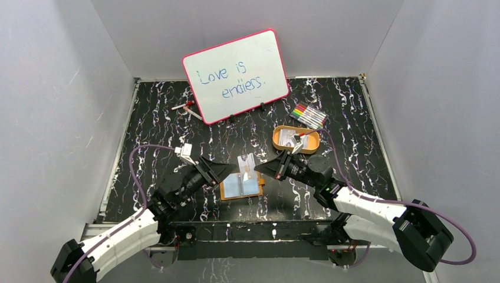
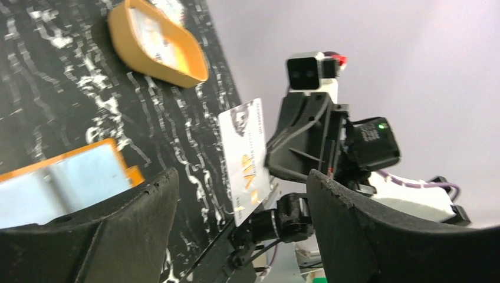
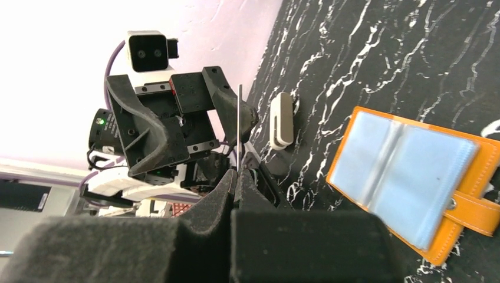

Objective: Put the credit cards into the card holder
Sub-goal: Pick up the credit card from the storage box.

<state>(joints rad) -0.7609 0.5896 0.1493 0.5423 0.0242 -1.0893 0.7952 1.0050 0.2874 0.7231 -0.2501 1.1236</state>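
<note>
Black, white-veined tabletop carries everything, with a pink-rimmed whiteboard propped at the far side and a fan of markers to its right. Both arms reach toward the middle and meet nose to nose over the card holder. It lies open and flat near the bases, clear sleeves up, its long axis running left to right. Beyond it on the right sits an orange oval tray with more cards inside. The right gripper is clamped on one card, which is held roughly flat with its long axis running far to near, just above the holder's far edge. The left gripper faces it from the other side, jaws spread wide and holding nothing; the card looks just ahead of its fingertips. As I read it, the holder lies below and nearward of the held card, so the right arm must tip the card down into a sleeve. Which way the sleeves open I cannot tell.
</note>
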